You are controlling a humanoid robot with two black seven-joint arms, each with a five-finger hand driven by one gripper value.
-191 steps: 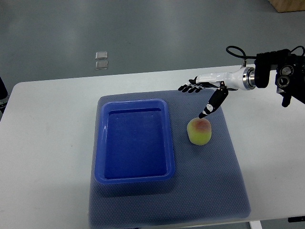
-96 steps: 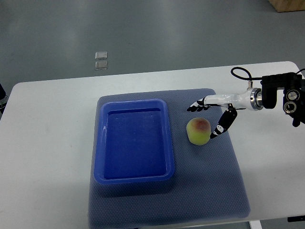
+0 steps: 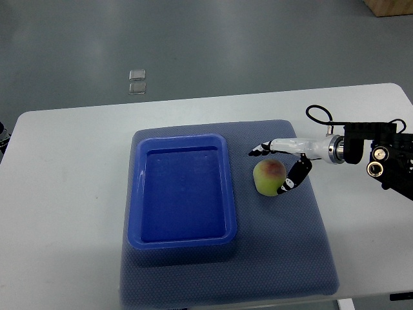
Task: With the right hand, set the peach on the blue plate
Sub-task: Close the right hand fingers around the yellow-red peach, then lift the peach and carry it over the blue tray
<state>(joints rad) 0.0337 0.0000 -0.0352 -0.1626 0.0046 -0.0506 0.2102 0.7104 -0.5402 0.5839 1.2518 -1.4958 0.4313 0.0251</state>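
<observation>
Right hand (image 3: 279,163) has dropped to the peach (image 3: 270,176), fingers now bracketing it, half open, not yet gripping. Plate (image 3: 181,240) empty; grasp imminent.

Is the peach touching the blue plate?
Apart. The top view shows a strip of mat between the peach and the blue plate.

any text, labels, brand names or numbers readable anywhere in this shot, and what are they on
No readable text, label, brand, number or sign shows in this view.
Blue plate: plain, no marking.
Peach: no sticker.
Right hand and its black wrist unit: no legible print.
Grey mat and white table: blank.
Two small clear squares on the floor: too small to tell whether they carry any print.
</observation>
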